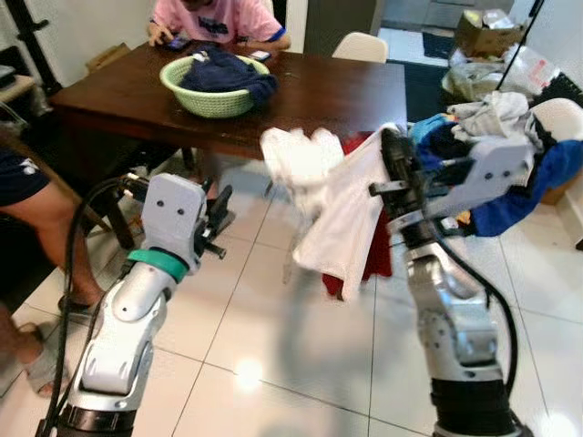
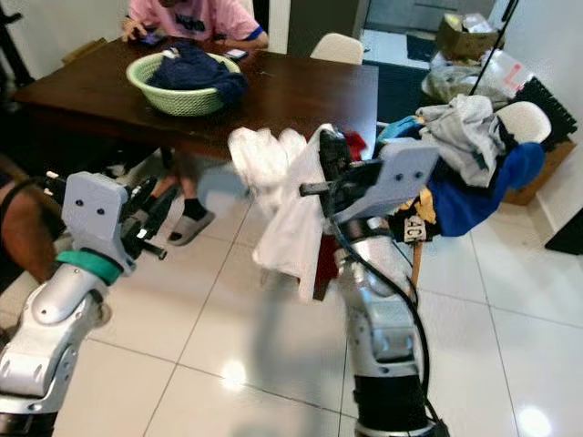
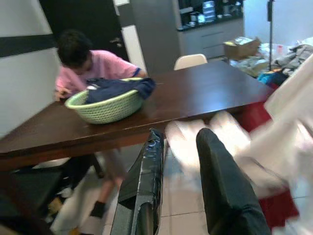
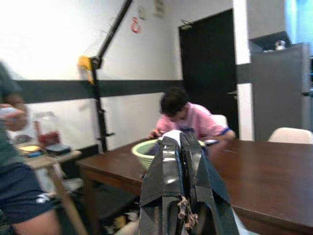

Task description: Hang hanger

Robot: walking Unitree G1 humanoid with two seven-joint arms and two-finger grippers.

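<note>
right gripper at centre right of frame, fingers pressed together on a white garment draped below it; hanger itself can't be made out; left gripper at lower left, fingers apart, holding nothing; green basket on brown table at top; person in pink seated behind.

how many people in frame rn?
2: one person in pink seated behind the dark table, by the green basket; another's bare leg at the robot's left. Others may be out of frame.
</note>
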